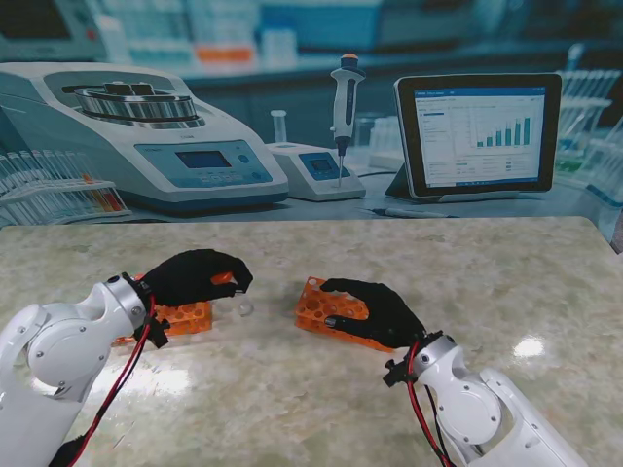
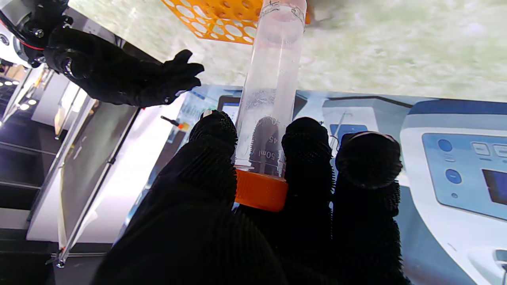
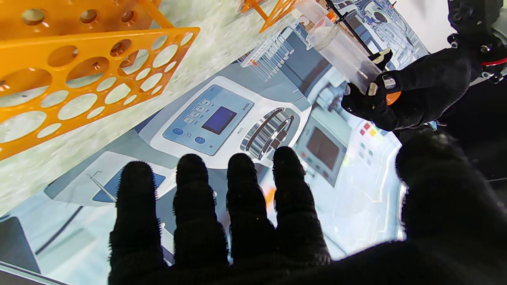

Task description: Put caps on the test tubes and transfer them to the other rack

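Graduation print on capped centrifuge tube (image 2: pixel 273 87): "50ml", "45", "40" readable near orange screw cap (image 2: pixel 261 190) in left wrist view; rest of scale too blurred. Tube clear, looks empty, pinched at cap end by left hand (image 1: pixel 200 275), fingers (image 2: pixel 307 158) wrapped round it, tip pointing down over table between the racks. Left orange rack (image 1: pixel 185 318) partly hidden under left hand. Right orange rack (image 1: pixel 326 309) near centre, tilted, round holes of mixed sizes, nothing seen in them. Right hand (image 1: pixel 382 309) over right rack, holding nothing, fingers (image 3: pixel 190 190) spread and loosely curved, thumb apart. Small clear shape just right of left rack is the held tube. Table (image 1: pixel 506 282): glossy pale marble-look top with glare spots. Beyond far edge: printed lab backdrop (image 1: pixel 311 107) with centrifuge, pipette, tablet showing bar chart; text there unreadable.
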`<state>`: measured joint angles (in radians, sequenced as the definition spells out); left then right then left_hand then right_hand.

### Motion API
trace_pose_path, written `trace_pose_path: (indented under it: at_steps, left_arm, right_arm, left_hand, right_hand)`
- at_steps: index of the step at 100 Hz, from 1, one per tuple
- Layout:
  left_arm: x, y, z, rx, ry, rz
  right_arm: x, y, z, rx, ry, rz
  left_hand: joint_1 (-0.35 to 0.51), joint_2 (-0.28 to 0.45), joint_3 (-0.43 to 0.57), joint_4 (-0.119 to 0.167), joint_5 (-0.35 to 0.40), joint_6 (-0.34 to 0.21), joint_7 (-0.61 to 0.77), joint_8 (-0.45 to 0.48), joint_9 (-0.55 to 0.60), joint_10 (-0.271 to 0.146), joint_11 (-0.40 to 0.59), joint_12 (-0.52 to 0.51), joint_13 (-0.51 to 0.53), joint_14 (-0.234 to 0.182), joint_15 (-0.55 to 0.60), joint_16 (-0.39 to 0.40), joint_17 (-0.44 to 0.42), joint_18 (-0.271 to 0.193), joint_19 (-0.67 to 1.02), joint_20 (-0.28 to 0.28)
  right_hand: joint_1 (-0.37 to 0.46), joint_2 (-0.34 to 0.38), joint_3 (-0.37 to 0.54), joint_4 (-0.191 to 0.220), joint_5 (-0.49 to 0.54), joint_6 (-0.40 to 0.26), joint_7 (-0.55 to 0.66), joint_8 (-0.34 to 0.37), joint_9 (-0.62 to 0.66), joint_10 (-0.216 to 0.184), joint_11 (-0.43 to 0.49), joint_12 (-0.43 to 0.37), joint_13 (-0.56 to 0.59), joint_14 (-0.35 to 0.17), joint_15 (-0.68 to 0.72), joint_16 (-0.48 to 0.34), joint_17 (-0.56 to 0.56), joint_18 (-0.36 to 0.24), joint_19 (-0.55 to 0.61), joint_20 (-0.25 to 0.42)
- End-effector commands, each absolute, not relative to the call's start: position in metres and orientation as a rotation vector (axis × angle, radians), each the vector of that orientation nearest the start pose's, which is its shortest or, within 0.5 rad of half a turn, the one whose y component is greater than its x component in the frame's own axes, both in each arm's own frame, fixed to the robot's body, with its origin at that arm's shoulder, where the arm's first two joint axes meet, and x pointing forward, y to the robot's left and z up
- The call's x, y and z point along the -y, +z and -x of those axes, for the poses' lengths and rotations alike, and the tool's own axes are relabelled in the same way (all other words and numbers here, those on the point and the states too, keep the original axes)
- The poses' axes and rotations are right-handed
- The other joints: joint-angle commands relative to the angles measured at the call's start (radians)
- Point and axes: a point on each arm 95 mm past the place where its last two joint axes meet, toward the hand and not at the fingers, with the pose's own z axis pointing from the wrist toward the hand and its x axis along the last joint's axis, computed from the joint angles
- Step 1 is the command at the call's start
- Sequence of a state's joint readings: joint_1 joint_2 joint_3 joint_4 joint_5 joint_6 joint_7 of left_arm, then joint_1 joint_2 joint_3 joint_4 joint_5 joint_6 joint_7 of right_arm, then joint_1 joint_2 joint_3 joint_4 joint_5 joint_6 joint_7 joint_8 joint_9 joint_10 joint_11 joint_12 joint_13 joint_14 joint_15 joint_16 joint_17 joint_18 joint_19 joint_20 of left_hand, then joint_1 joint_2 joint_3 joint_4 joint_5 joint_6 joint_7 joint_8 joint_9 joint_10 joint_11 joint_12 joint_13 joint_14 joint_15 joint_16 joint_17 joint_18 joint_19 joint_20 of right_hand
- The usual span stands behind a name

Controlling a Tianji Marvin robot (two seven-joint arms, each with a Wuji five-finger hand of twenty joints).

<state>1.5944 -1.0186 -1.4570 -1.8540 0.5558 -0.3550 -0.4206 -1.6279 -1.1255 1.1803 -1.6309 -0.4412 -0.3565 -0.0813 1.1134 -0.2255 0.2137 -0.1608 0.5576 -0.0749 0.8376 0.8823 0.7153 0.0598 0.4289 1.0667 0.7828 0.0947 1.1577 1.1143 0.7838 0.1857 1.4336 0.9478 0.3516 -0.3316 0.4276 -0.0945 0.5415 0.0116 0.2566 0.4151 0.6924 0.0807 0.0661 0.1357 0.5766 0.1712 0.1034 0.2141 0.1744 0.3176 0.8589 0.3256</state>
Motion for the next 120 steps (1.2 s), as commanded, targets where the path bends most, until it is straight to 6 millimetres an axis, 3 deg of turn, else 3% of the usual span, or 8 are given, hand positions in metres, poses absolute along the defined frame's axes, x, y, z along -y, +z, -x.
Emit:
trace_pose_path:
  at_steps: [1, 50, 120]
  left_arm:
    - [-0.026, -0.223, -0.389, -1.733, -1.851, 1.216]
    - [-0.059, -0.232, -0.397, -1.683, -1.729, 1.253]
    - [-0.083, -0.248, -0.404, -1.643, -1.637, 1.298]
  right_arm:
    - [-0.045, -0.32, -0.366, 1.409, -2.476, 1.678]
    - [-0.046, -0.32, -0.367, 1.417, -2.459, 1.683]
    - [-0.045, -0.321, -0.368, 1.414, -2.448, 1.694]
  left_hand:
    - [0.178, 0.133, 0.337, 0.066, 0.168, -0.01, 0.318, 0.143, 0.112, -0.015, 0.172, 0.071, 0.037, -0.195, 0.012, 0.016, 0.003, 0.018, 0.002, 0.035]
    - [0.178, 0.132, 0.339, 0.066, 0.17, -0.007, 0.314, 0.139, 0.113, -0.014, 0.17, 0.074, 0.034, -0.185, 0.011, 0.021, -0.012, 0.028, 0.0, 0.038]
    - [0.178, 0.126, 0.344, 0.064, 0.174, -0.005, 0.317, 0.136, 0.116, -0.011, 0.172, 0.078, 0.035, -0.174, 0.013, 0.029, -0.024, 0.041, 0.01, 0.044]
  right_hand:
    - [-0.02, 0.027, -0.015, 0.006, -0.032, 0.006, -0.009, -0.008, -0.02, -0.013, 0.0, -0.005, -0.03, -0.022, 0.001, -0.014, -0.014, 0.011, -0.002, -0.023]
    - [-0.018, 0.033, -0.022, 0.006, -0.029, 0.006, -0.009, -0.007, -0.02, -0.013, 0.0, -0.004, -0.029, -0.021, 0.001, -0.014, -0.016, 0.012, -0.003, -0.021]
    - [-0.01, 0.036, -0.032, 0.006, -0.025, 0.005, -0.007, -0.007, -0.019, -0.014, 0.0, -0.003, -0.028, -0.023, 0.001, -0.012, -0.019, 0.013, -0.007, -0.019]
